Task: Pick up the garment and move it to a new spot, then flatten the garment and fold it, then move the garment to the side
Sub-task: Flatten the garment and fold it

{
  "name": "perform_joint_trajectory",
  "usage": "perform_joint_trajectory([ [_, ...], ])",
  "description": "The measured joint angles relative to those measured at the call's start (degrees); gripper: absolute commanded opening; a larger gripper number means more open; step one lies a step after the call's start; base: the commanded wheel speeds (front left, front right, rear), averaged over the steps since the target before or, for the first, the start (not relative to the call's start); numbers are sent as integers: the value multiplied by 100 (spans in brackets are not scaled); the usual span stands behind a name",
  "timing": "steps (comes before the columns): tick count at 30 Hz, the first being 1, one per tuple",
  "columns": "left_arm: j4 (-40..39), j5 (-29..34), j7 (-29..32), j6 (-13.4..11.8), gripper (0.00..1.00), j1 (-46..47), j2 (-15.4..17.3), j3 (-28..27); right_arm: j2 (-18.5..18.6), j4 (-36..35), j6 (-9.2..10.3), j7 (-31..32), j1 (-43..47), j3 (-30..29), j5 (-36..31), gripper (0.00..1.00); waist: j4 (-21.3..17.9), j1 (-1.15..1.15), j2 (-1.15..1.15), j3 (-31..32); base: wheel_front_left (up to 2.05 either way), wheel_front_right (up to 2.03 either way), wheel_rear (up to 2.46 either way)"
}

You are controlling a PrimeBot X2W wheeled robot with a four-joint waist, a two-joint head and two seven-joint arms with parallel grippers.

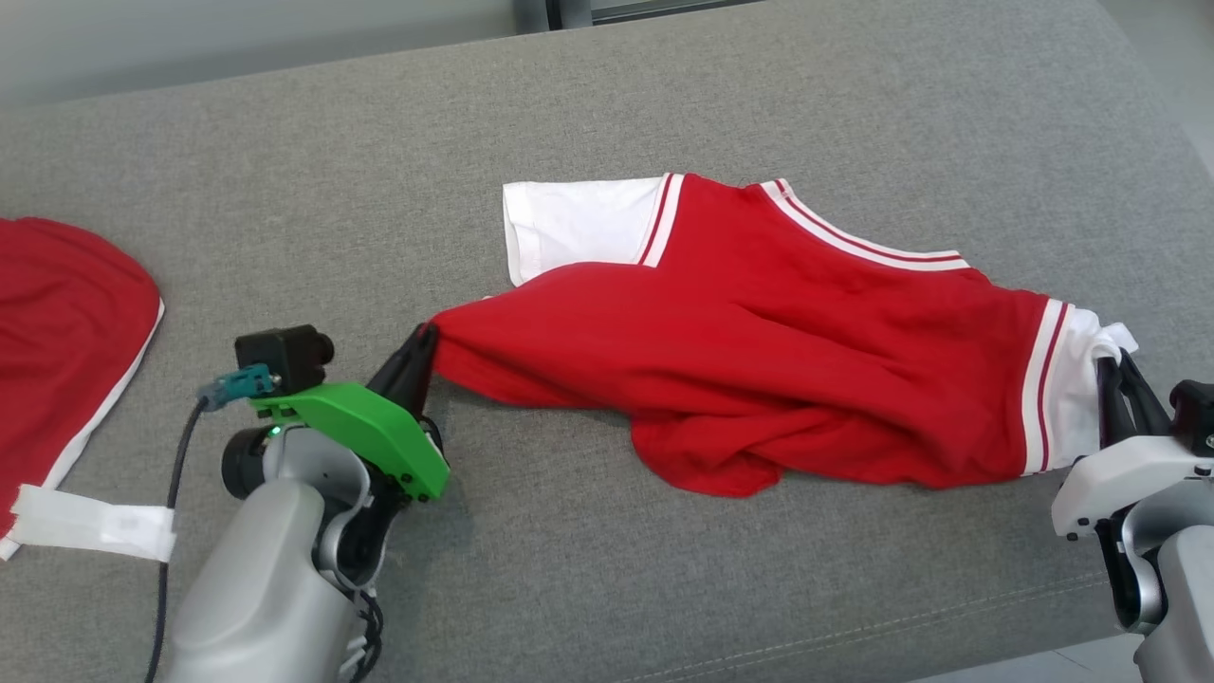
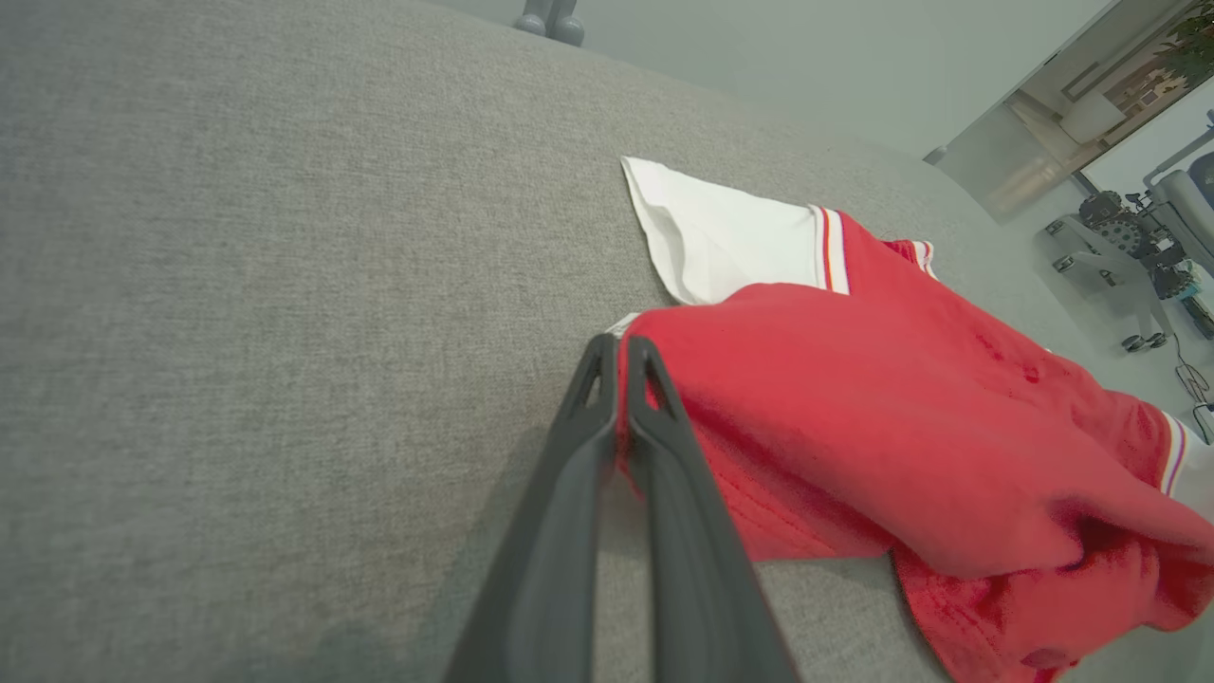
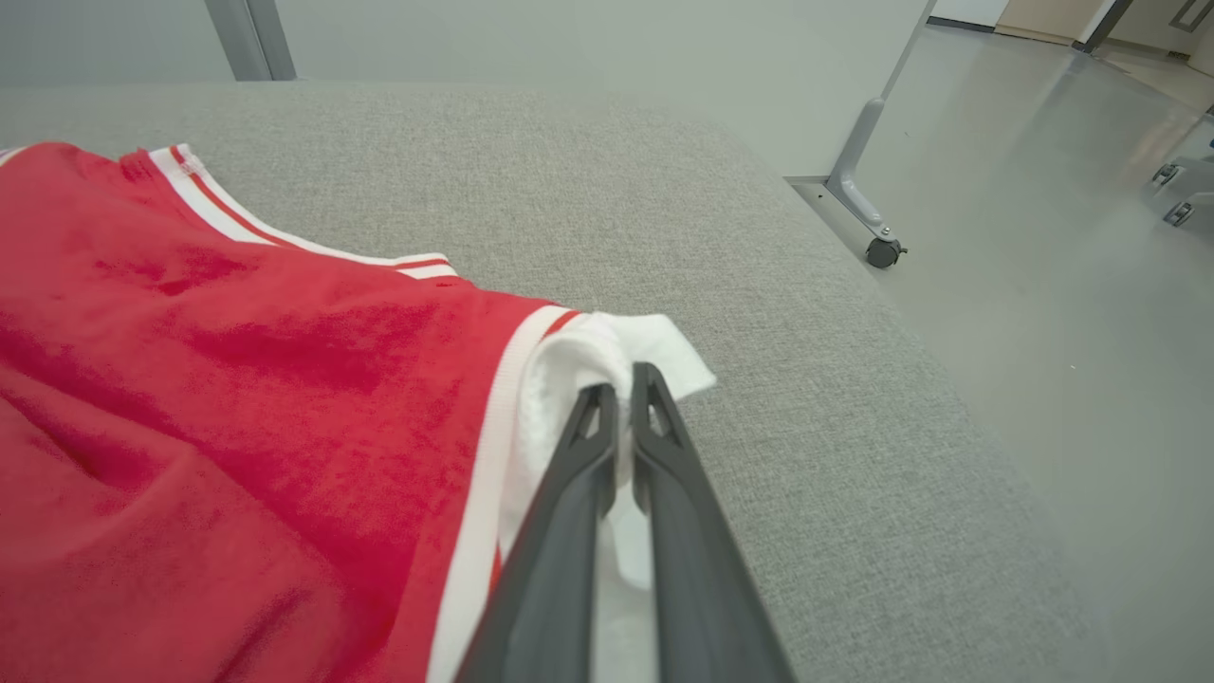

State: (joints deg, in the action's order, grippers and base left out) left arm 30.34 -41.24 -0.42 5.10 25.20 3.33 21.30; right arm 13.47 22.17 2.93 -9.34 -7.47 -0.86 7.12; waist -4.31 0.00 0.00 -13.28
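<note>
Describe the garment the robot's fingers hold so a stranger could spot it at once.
On the grey cushioned surface, look at the middle. A rumpled red shirt lies pinched at each end by dark fingers. Unlike the red garment at the left edge, it has striped sleeve seams.

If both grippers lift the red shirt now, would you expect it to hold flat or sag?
The shirt would probably sag: it lies in soft wrinkles between the left gripper and right gripper, each pinching an end. Being thin cloth, it likely weighs little. Its bunched lower fold may dangle.
</note>
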Motion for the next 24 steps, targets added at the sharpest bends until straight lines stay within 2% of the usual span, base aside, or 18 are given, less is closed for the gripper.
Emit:
perform_joint_trajectory([
  [4, 27, 21, -79, -12, 0, 197, 168, -124, -54, -153, -63, -43, -16, 90, 0, 0, 20, 0, 0, 6, 0, 0, 0],
  [7, 29, 130, -118, -76, 0, 570, 434, -282, -153, -342, -144, -78, -59, 267, -1, 0, 29, 0, 0, 4, 0, 0, 0],
  [14, 156, 565, -66, -290, 0, 1301, 999, -358, -511, -782, -530, -103, -319, 1040, -108, 0, -78, 0, 0, -21, 0, 0, 0],
  [17, 324, 739, -65, -344, 0, 1516, 1084, -324, -737, -920, -702, -102, -374, 1405, -119, 0, -168, 0, 0, -36, 0, 0, 0],
  [21, 486, 845, -175, -357, 0, 1716, 1036, -223, -973, -992, -747, -93, -390, 1717, -157, 0, -311, 0, 0, -47, 0, 0, 0],
  [23, 589, 929, -224, -355, 42, 1753, 896, -87, -944, -991, -747, -64, -387, 1750, -164, 0, -373, 0, 0, -47, 0, 0, 0],
  [24, 659, 934, -224, -353, 80, 1750, 790, -35, -917, -991, -746, -44, -385, 1757, -169, 0, -399, 0, 0, -46, 0, 0, 0],
])
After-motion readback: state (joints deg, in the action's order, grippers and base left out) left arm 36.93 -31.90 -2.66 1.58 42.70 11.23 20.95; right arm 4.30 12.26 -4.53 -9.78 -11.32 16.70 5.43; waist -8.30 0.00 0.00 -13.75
